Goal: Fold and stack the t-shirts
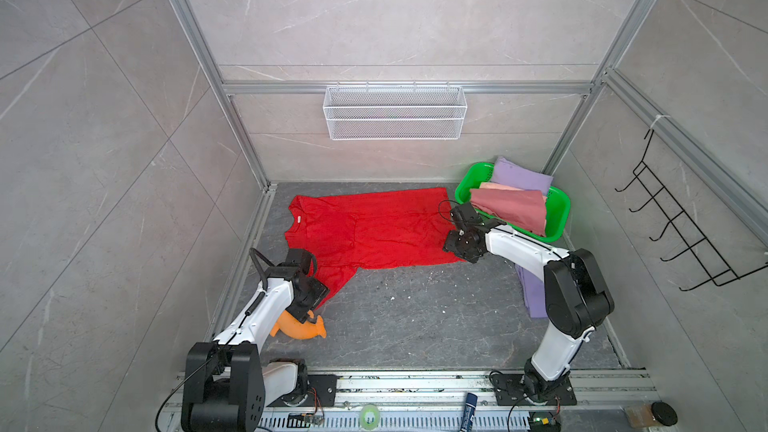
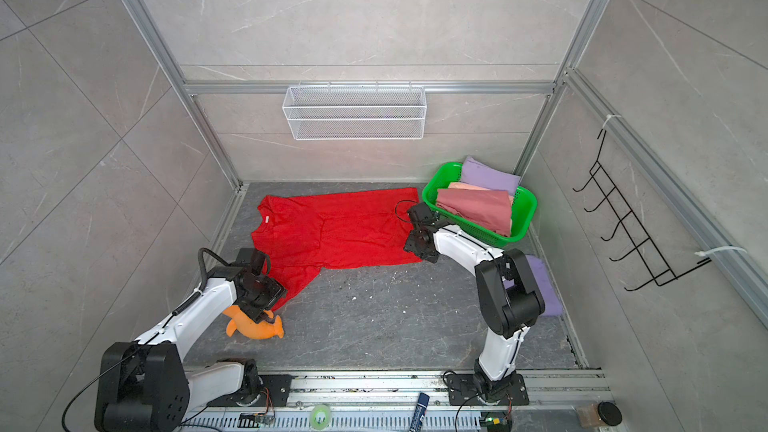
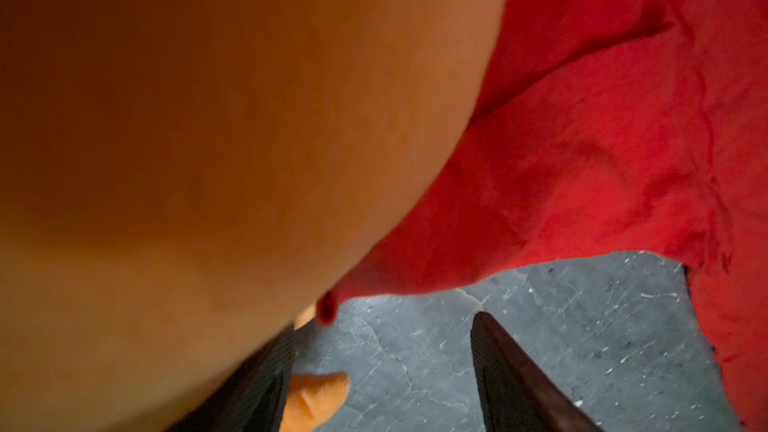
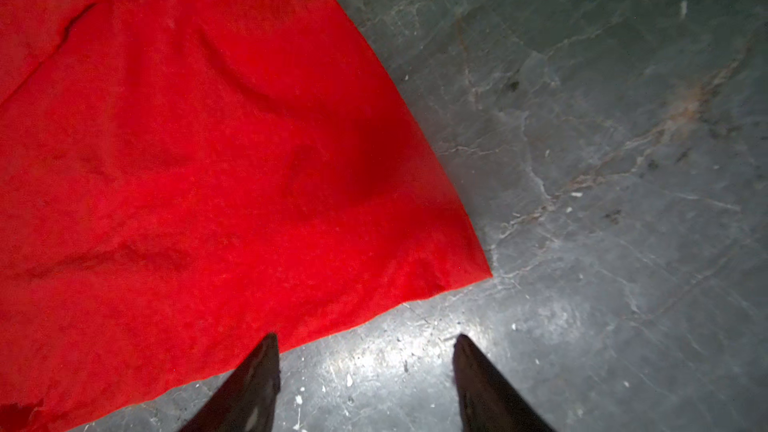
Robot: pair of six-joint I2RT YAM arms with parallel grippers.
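Ops: Status on red t-shirt [image 1: 374, 226] [image 2: 340, 230]?
Cam: Spread flat on the surface [image 1: 415, 317], mid-rear, seen in both top views. Collar twd the left, hem twd the right, just beside the green basket [image 1: 559, 209]. One sleeve trails fwd twd the left arm.
Ops: Left end effector [image 3: 384, 322]?
Cam: Fingers apart, bare surface and part of the orange plush toy btwn them. Hangs low over the orange plush toy [image 1: 299, 328], at the tip of that sleeve. Wrist cam is mostly filled by the toy [image 3: 208, 139], blurred, w/ the red t-shirt [image 3: 582, 160] next to it. Can't tell if a finger touches the toy. Toy sits front left, well apart from the basket.
Ops: Right end effector [image 4: 365, 338]?
Cam: Spread too, gripping nothing. Sits at the hem's near corner: one fingertip [image 4: 262, 367] at the cloth edge, the other over bare surface. Corner of the red t-shirt [image 4: 208, 160] lies flat.
Ops: Other shirts?
Cam: Three in the basket, rear right corner. On top at the front, dusty rose shirt [image 1: 511, 205]; pale peach shirt [image 1: 498, 186] peeking out behind it; lavender shirt [image 1: 521, 176] at the back, poking over the rim. A second lavender shirt [image 1: 530, 297] lies on the surface by the right wall, partly hidden behind the right arm.
Ops: Red one folded?
Cam: No, lying open, w/ a few creases.
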